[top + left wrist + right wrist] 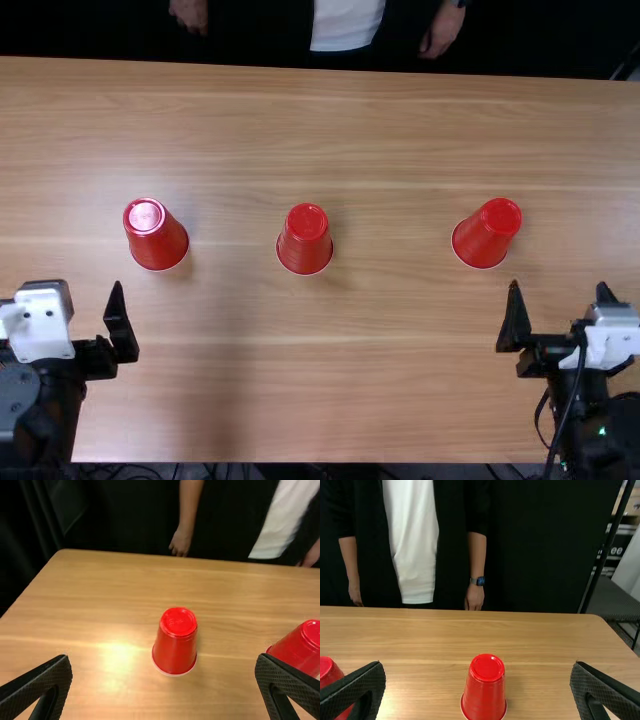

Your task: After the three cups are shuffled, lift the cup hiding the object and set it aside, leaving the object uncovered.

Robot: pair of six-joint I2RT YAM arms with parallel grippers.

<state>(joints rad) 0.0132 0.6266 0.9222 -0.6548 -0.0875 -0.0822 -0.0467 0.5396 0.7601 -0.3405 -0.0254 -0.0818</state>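
Three red cups stand upside down in a row across the middle of the table: the left cup (155,235), the middle cup (305,240) and the right cup (485,233). No hidden object shows. My left gripper (65,300) hangs open well above the table, short of the left cup (175,642), with nothing between its fingers (45,680). The middle cup (300,647) lies off to its side. My right gripper (558,290) is open and empty too, just short of the right cup (485,690). The middle cup (327,672) peeks past one of its fingers.
Bare wood table (320,130) stretches from the cups to the far edge. Wide gaps separate the cups. A strip of free table lies between the cups and both grippers.
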